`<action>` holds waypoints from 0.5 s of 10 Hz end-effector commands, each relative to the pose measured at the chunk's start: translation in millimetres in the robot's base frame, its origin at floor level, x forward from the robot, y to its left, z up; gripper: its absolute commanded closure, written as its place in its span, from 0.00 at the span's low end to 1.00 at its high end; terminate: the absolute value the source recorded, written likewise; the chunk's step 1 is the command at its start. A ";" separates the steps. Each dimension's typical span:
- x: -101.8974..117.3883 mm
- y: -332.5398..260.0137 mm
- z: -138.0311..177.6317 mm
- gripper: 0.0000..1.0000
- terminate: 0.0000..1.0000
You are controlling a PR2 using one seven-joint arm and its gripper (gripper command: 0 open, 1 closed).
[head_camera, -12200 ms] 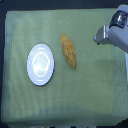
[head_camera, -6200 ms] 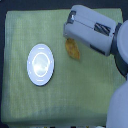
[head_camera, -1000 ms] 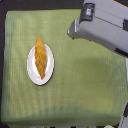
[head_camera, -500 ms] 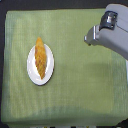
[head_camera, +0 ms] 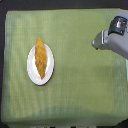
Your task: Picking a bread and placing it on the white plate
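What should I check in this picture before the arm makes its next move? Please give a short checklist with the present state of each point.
1. The bread lies on the white plate: ok.
2. The bread is inside the rim: mostly ok; its upper tip reaches the rim or slightly past it, cannot tell exactly.
3. The gripper is away from the plate, toward the exterior view's right: ok.
4. The jaws hold nothing: ok.
5. The plate sits flat on the green cloth: ok.
6. No other object lies between the arm and the plate: ok.
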 end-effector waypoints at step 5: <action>2.0 0.2 -3.0 0.00 0.00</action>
